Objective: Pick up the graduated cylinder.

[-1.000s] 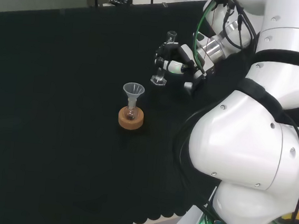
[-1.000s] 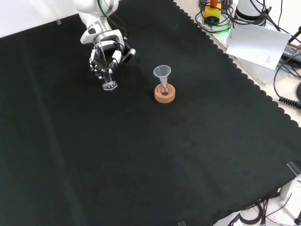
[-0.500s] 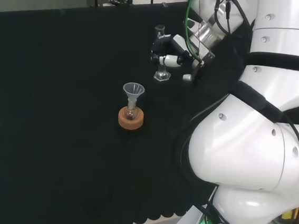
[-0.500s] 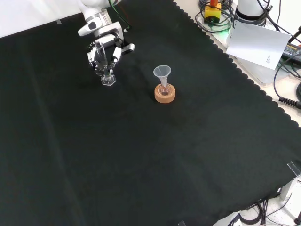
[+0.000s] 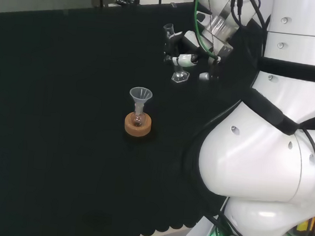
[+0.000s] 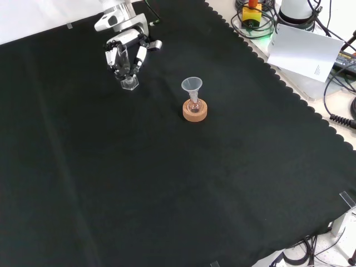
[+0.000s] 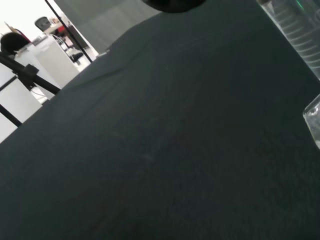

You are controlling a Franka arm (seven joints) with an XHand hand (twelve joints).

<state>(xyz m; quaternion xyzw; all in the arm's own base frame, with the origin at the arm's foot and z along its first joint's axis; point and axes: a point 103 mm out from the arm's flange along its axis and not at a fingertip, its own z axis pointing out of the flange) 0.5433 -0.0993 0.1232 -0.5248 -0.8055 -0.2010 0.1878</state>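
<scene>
One graduated cylinder point(image 6: 127, 69) — upright inside hand point(image 6: 127, 54), fingers curled round it.

Hand point(image 6: 127, 54) aloft, fingers curled.

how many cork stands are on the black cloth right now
1. The cork stand sits near the middle of the cloth in the front view, under a small flask with a funnel in it, to the right of the hand holding the graduated cylinder.
</scene>
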